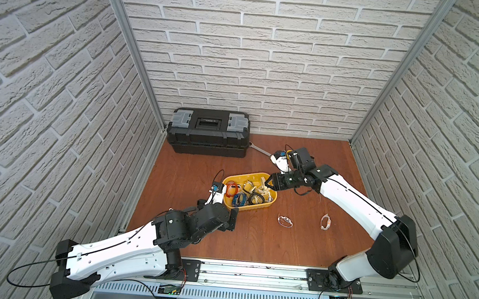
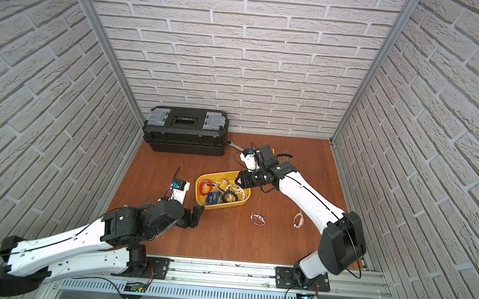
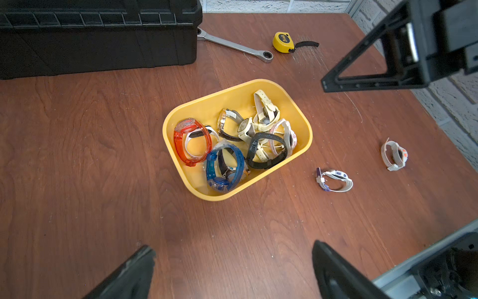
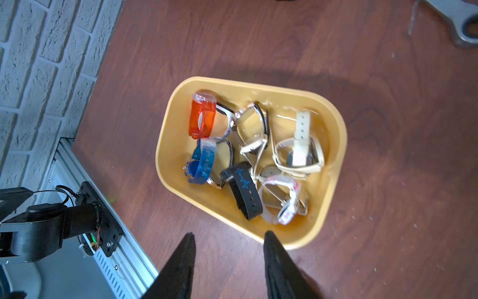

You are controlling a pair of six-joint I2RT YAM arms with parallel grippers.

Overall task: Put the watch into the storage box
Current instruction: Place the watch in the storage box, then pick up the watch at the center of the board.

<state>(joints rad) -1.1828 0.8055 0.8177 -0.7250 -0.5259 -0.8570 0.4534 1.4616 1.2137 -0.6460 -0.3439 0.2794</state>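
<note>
My right pincer hangs part-spread and empty over the far-right rim of the storage box. The left pincer gapes wide by its near-left corner. Rightward, on open table, lie a purple-trimmed watch and an orange-trimmed watch. A black toolbox sits far-left.

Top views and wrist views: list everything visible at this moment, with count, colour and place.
storage box: one, yellow, mid-table
watches in the box: several, overlapping, exact count unclear; red, blue, black, cream, pink-white
purple-trimmed watch: one, white, on the table beside the box
orange-trimmed watch: one, white, on the table, farther from the box
toolbox: one, black, grey latches, against the back wall
wrench: one, silver, beside the toolbox
tape measure: one, yellow, by the wrench
table: one, brown wood
left gripper: open, empty, near the box
right gripper: open, empty, over the box's edge
</note>
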